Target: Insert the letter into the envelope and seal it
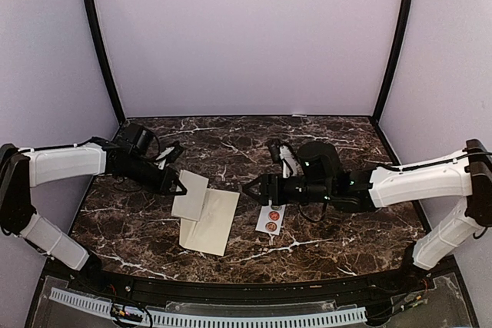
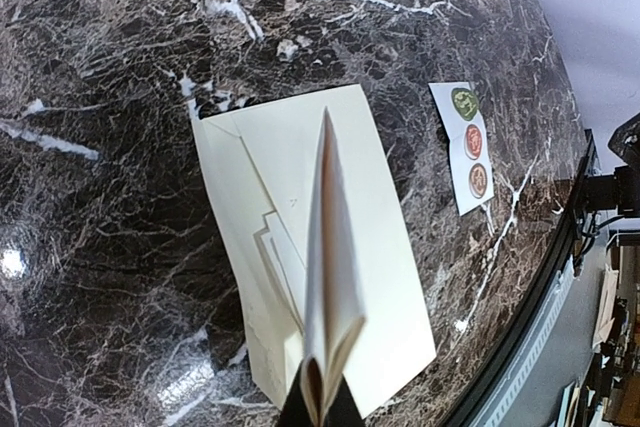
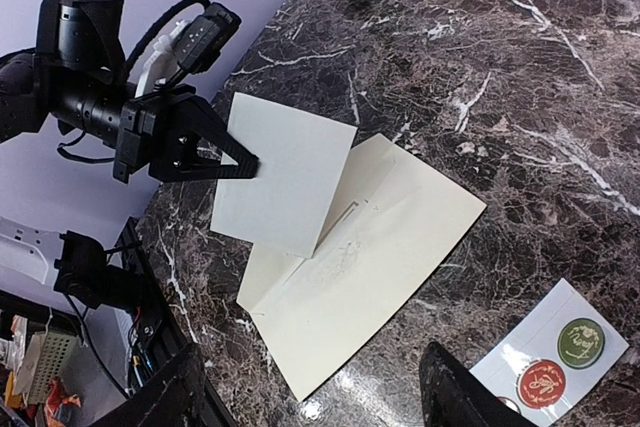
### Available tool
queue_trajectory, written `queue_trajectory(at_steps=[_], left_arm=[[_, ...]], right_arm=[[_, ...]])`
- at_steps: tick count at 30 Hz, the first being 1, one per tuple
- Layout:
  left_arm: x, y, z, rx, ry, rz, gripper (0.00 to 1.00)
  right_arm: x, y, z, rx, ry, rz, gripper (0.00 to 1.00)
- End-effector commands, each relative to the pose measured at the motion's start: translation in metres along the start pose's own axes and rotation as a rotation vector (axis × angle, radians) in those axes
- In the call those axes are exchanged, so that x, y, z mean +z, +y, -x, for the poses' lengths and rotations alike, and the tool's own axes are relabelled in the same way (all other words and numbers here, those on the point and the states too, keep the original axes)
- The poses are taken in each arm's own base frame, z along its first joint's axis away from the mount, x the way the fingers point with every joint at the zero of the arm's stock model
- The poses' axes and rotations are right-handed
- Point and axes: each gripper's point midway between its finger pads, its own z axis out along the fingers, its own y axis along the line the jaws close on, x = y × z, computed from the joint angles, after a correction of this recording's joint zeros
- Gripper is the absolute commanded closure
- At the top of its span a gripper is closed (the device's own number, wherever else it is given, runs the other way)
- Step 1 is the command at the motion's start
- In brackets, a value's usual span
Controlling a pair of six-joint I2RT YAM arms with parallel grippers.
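Note:
The cream envelope (image 1: 211,224) lies flat on the marble, its flap (image 2: 225,182) open to one side. My left gripper (image 1: 178,187) is shut on the folded cream letter (image 1: 191,193), held tilted over the envelope (image 3: 390,247). In the right wrist view the letter (image 3: 285,172) has its low corner down by the flap fold; whether it is inside I cannot tell. The left wrist view shows the letter (image 2: 328,247) edge-on between my left gripper (image 2: 322,405) jaws. My right gripper (image 1: 250,188) stands open just right of the envelope, with nothing between its fingers (image 3: 465,397).
A white sticker strip (image 1: 270,219) with round seals lies right of the envelope, under the right gripper, and shows as the strip (image 2: 467,147) and the strip (image 3: 555,362) in the wrist views. The table's near edge (image 2: 530,297) runs close by. Purple walls enclose the table.

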Motion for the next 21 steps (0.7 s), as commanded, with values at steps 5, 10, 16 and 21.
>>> queue_trajectory(at_steps=[5, 10, 16, 21], left_arm=[[0.011, 0.023, -0.023, -0.04, 0.074, 0.069, 1.0], [0.012, 0.026, -0.031, -0.07, 0.083, 0.075, 1.0], [0.017, 0.022, -0.041, -0.125, 0.087, 0.027, 1.0], [0.021, 0.017, -0.048, -0.159, 0.099, -0.016, 1.0]], right_arm=[[0.015, -0.01, -0.005, 0.056, 0.017, -0.062, 0.3], [0.031, -0.017, -0.019, 0.118, 0.054, -0.068, 0.32], [0.053, -0.027, -0.036, 0.148, 0.113, -0.087, 0.34], [0.061, -0.03, -0.039, 0.143, 0.128, -0.105, 0.35]])
